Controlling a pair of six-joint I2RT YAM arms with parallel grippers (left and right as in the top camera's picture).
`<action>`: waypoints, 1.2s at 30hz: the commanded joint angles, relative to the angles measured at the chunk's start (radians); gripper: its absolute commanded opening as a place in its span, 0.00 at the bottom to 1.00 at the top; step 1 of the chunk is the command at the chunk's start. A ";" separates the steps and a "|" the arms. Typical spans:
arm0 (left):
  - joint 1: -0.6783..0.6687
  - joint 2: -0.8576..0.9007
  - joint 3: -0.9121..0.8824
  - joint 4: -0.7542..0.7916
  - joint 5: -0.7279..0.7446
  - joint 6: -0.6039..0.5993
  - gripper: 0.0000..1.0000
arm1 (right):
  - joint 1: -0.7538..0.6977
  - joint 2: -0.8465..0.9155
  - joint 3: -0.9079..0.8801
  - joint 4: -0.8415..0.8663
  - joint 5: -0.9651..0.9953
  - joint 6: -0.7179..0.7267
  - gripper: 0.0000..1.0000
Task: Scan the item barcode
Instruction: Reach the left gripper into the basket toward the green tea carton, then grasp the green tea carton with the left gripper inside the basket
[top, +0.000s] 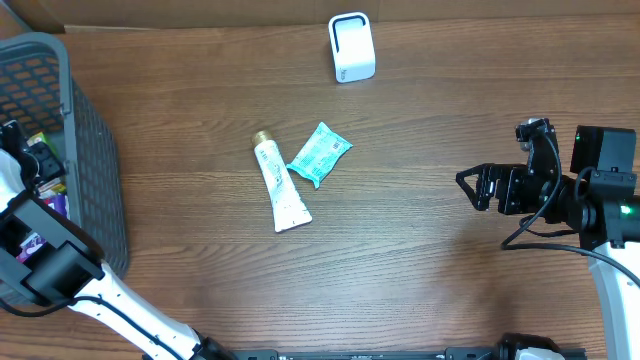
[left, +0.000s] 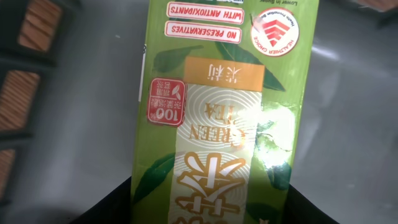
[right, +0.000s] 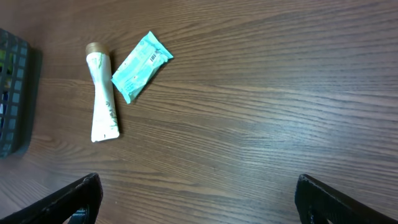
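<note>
Left gripper (left: 208, 214): down inside the basket; only its two dark finger tips show, at the bottom corners of the left wrist view, one on each side of the carton. They stand at a middling spread, close against the carton's long edges. I cannot tell whether they press on it.
Carton (left: 217, 112): the task's thing, a green tea carton. It is in the basket with its printed face to the wrist camera and its lettering upside down in that view. Its lower end runs between the left fingers.
Basket (top: 90, 150): grey plastic with slotted walls, at the left end of the bench. Its grey floor shows on both sides of the carton. From overhead, other coloured packs (top: 45, 165) lie in it beside the left arm.
Right gripper (top: 468, 188): wide open and holding nothing. It hangs over bare wood at the right side, pointing toward the middle of the bench.
Tube (top: 280, 185): white with a gold cap, lying flat near the middle of the bench, cap toward the far side.
Packet (top: 320, 155): teal, flat, just beside the tube on its right, seemingly touching it. A barcode shows on its upper face in the right wrist view.
Scanner (top: 352, 47): small and white, near the far edge, well apart from tube and packet.
Bench (top: 420, 290): dark wood grain.
Far edge: a tan board (top: 200, 12) runs along it.
</note>
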 joint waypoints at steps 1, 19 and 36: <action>-0.012 -0.066 0.023 -0.015 0.060 -0.073 0.50 | 0.005 -0.003 0.020 0.014 -0.001 -0.004 1.00; -0.015 -0.478 0.028 -0.028 0.130 -0.173 0.50 | 0.005 -0.003 0.020 0.029 0.000 -0.004 1.00; -0.228 -0.775 0.028 -0.243 0.207 -0.191 0.51 | 0.005 -0.003 0.020 0.025 -0.021 -0.004 1.00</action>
